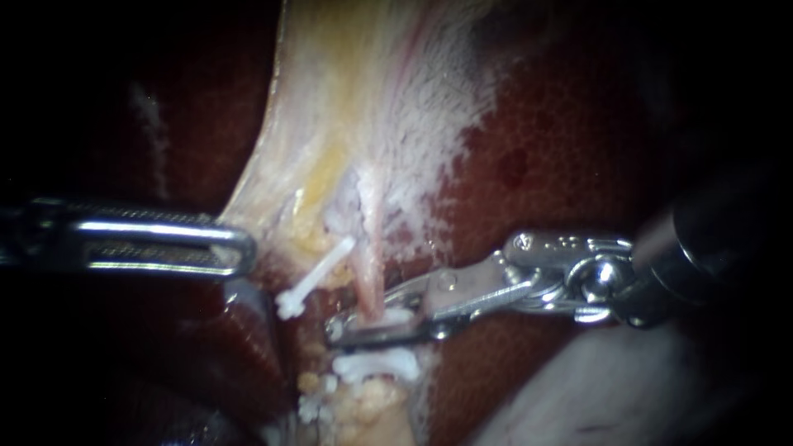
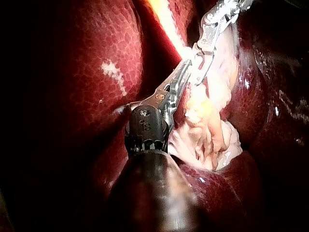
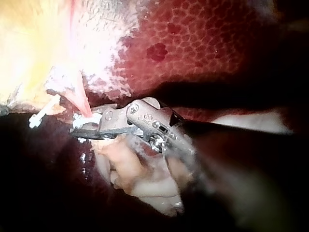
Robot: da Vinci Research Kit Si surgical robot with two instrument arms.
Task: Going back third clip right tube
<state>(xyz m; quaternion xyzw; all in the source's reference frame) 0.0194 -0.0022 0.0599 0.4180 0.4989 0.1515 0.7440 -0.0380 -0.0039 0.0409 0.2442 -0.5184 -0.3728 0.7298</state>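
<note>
Reaching in from the right of the endoscope view, my right instrument [image 1: 359, 318], a bright hinged metal tool, holds its jaws slightly apart on either side of the thin pink tube [image 1: 369, 281]. That tube runs down from the pale yellow, stretched gallbladder [image 1: 347, 107]. A small white plastic clip [image 1: 390, 317] lies across the tube in the gap between those jaws; whether they press on it does not show. A lower white clip [image 1: 376, 363] crosses just below the jaws, above lumpy yellow fat [image 1: 363, 409]. A slanted white clip [image 1: 318, 277] sits just left of the tube. My left instrument [image 1: 244, 248], a windowed steel tool from the left, has its jaws closed on the gallbladder's lower left edge, which is drawn taut. Dark red mottled liver [image 1: 562, 149] lies behind.

From the left wrist, the left instrument [image 2: 186, 67] has its jaws together on the orange-yellow gallbladder edge [image 2: 166, 21]. The right instrument [image 2: 198, 77] is just beside its tip, over soft pale tissue [image 2: 212, 125].

From the right wrist, the right instrument [image 3: 79, 128] has its jaws parted around the pink tube [image 3: 79, 101], with the white plastic clip [image 3: 89, 122] between them. The slanted white clip [image 3: 43, 113] lies just ahead, beyond the tube.
</note>
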